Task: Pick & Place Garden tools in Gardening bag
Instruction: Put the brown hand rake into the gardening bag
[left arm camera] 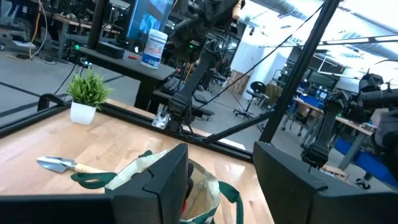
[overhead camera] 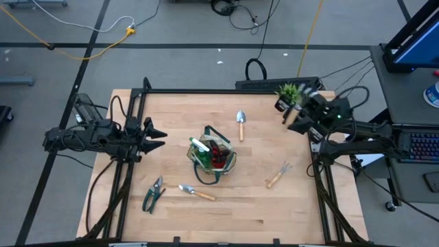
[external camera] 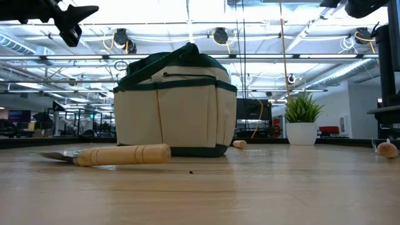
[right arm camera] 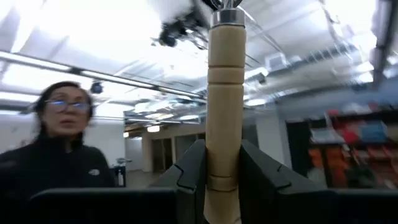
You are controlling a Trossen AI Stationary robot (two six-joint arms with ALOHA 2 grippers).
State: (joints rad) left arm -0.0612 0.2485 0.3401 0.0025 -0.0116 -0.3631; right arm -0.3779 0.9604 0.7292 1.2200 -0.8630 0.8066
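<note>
The left hand [left arm camera: 221,180] has its two dark fingers apart to the left of the bag [left arm camera: 199,186]. A trowel [left arm camera: 62,165] lies on the worktop [left arm camera: 124,140] near a little plant [left arm camera: 87,93].

Both arms are showing matte black, angular housings with dark cables trailing along their links. The left gripper [overhead camera: 159,133] is ending in two pointed black fingers [left arm camera: 163,180] with blocky, faceted faces. The right gripper [right arm camera: 224,180] is showing the same dark, chamfered fingers.

L gripper [overhead camera: 159,134] empty, fingers apart, arm at table's left edge. R gripper [overhead camera: 291,114] raised, clamped on wooden handle [right arm camera: 224,112].
</note>
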